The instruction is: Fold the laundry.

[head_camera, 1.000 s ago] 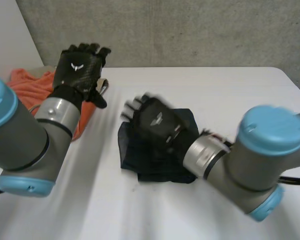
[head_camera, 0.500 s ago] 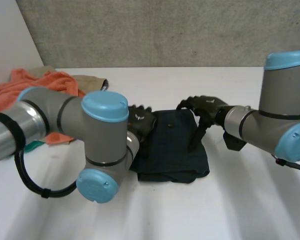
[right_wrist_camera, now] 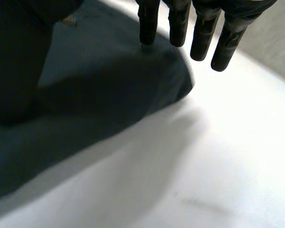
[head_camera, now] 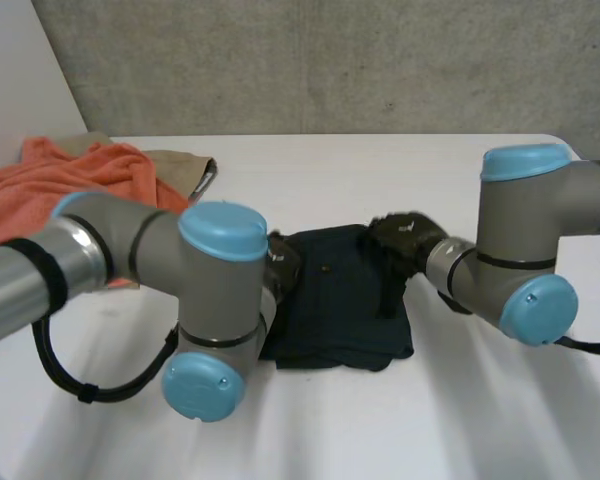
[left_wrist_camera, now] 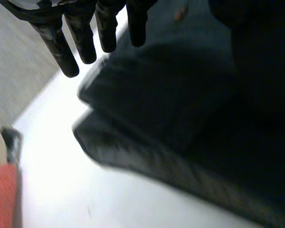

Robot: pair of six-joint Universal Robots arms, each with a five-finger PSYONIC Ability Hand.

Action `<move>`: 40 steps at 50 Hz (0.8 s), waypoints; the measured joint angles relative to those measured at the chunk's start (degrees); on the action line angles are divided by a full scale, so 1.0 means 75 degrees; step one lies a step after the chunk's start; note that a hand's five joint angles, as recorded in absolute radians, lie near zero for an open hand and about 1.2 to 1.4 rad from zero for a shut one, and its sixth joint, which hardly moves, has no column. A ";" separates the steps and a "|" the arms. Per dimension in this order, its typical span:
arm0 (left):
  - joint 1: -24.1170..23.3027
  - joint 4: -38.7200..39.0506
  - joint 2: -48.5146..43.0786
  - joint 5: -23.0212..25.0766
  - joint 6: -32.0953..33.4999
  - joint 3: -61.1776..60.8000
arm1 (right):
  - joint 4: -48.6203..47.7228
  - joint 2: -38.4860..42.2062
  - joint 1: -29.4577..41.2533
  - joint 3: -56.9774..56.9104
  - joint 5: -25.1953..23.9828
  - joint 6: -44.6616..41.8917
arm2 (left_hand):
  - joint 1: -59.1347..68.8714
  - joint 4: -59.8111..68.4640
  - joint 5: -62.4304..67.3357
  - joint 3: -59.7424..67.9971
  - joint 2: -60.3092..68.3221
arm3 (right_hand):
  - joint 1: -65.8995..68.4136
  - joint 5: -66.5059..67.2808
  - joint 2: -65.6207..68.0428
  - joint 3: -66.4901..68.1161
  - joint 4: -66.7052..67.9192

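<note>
A dark folded garment [head_camera: 340, 300] is seen lying mid-surface [head_camera: 380, 170], between the two hands. The left hand [left_wrist_camera: 80, 38] is held open, fingers straight, just over a corner of the cloth. The right hand [right_wrist_camera: 202, 38] is likewise open, its straight fingertips touching the opposite edge. The fabric is judged soft, light and limp, and is best pinched at the corners of one edge. An orange cloth [head_camera: 70, 180] is heaped well apart.

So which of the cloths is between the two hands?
The folded dark navy cloth; the crumpled orange cloth and the tan cloth lie well off to one side.
</note>
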 measured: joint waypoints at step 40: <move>0.1254 0.0714 0.3740 0.6004 -0.1039 -0.2245 | -0.2758 -0.1423 -0.0699 0.4352 -0.1310 0.3598 | 0.0000 -0.0001 -0.0007 0.0000 0.0000 | 0.1119 0.0951 0.1177 0.1310 0.1080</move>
